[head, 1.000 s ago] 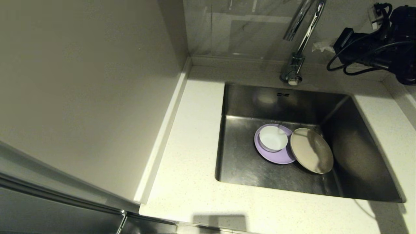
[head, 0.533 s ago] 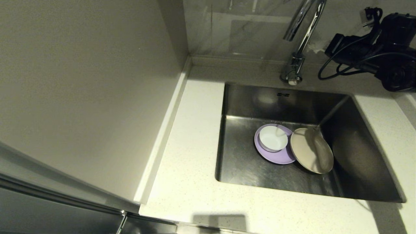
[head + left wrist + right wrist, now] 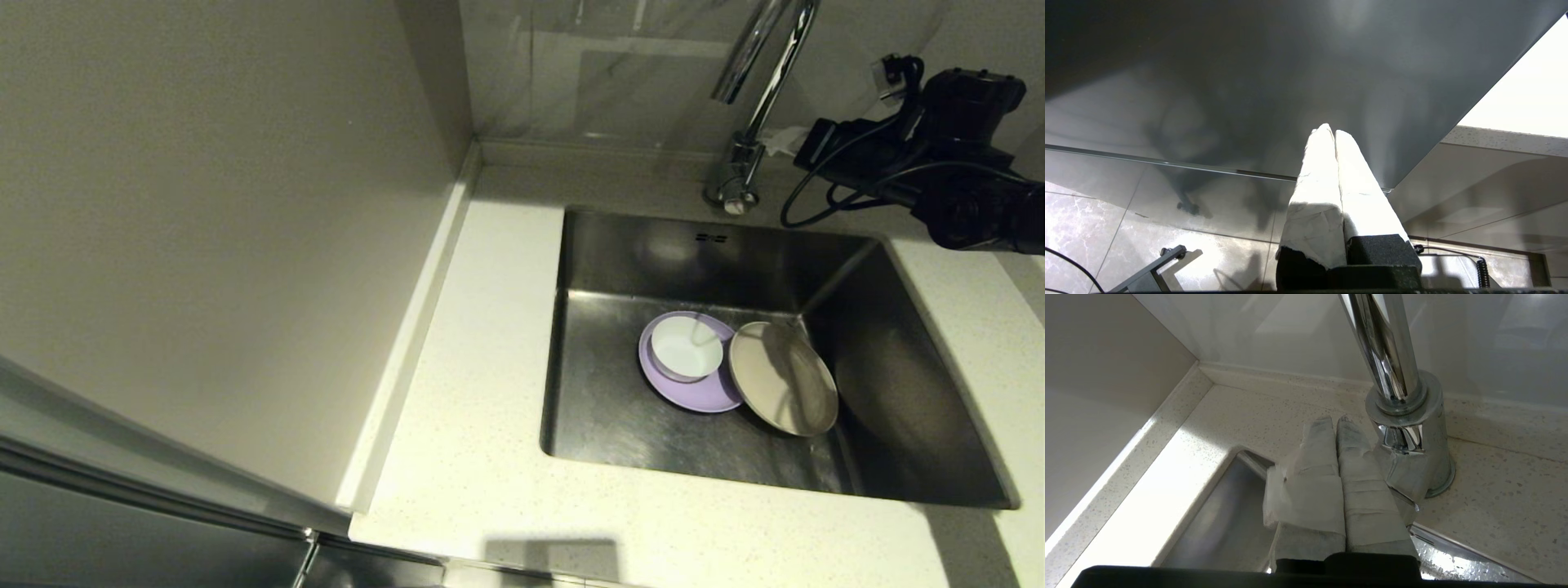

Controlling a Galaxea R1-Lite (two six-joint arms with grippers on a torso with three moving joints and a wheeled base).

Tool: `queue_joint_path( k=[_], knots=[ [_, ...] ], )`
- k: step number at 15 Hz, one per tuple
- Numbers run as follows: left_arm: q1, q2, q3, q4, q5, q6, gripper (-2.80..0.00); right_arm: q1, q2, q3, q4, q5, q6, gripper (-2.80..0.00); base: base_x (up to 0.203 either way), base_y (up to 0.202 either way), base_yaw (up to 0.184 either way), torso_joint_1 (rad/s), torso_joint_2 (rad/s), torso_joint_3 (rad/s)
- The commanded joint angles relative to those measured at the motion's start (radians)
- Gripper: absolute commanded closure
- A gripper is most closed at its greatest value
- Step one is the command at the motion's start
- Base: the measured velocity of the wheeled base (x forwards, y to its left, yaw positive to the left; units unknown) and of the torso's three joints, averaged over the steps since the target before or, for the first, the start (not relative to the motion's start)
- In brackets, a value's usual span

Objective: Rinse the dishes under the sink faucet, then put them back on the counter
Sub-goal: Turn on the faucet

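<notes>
Three dishes lie in the steel sink (image 3: 620,253): a small white bowl (image 3: 686,348) sits on the lilac plate (image 3: 694,394), and the cream plate (image 3: 782,377) leans against that plate's right edge. The chrome faucet (image 3: 755,77) rises behind the basin. My right gripper (image 3: 775,140) is shut and empty, level with the faucet's lower stem. In the right wrist view its taped fingertips (image 3: 1335,421) lie close beside the lever base (image 3: 1412,433); whether they touch it I cannot tell. My left gripper (image 3: 1331,131) is shut and empty, parked low beside a dark cabinet front.
The speckled counter (image 3: 478,367) runs left of and in front of the sink, with a raised rim (image 3: 408,327) against the left wall. The right arm's black body and cables (image 3: 939,163) hang over the back right corner. A tiled floor (image 3: 1106,228) shows below the left gripper.
My right arm has moved left along the back wall, bringing its shut gripper down beside the faucet. The dishes and the left arm have not moved.
</notes>
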Motion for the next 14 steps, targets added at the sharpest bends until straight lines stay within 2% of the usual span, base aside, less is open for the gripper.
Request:
queue_joint_path(
  k=[1, 3, 4, 8, 9, 14],
  knots=[
    [0.0, -0.003, 0.0, 0.0, 0.0, -0.001, 0.0, 0.002, 0.006, 0.0, -0.002, 0.005, 0.001, 0.0, 0.0, 0.0, 0.0, 0.0, 0.0, 0.0],
    [0.0, -0.003, 0.0, 0.0, 0.0, -0.001, 0.0, 0.0, 0.006, 0.001, 0.0, 0.028, -0.018, 0.0, 0.0, 0.0, 0.0, 0.0, 0.0, 0.0],
    [0.0, -0.003, 0.0, 0.0, 0.0, -0.001, 0.0, -0.005, 0.005, 0.002, 0.0, 0.075, -0.032, 0.0, 0.0, 0.0, 0.0, 0.0, 0.0, 0.0],
    [0.0, -0.003, 0.0, 0.0, 0.0, 0.0, 0.0, -0.059, -0.001, 0.003, 0.0, 0.359, -0.042, 0.0, 0.0, 0.0, 0.0, 0.0, 0.0, 0.0],
    [0.0, -0.003, 0.0, 0.0, 0.0, -0.001, 0.0, -0.068, -0.002, 0.003, 0.0, 0.391, -0.042, 0.0, 0.0, 0.0, 0.0, 0.0, 0.0, 0.0],
    [0.0, -0.003, 0.0, 0.0, 0.0, 0.0, 0.0, -0.07, -0.002, 0.003, -0.002, 0.392, -0.048, 0.0, 0.0, 0.0, 0.0, 0.0, 0.0, 0.0]
  ],
)
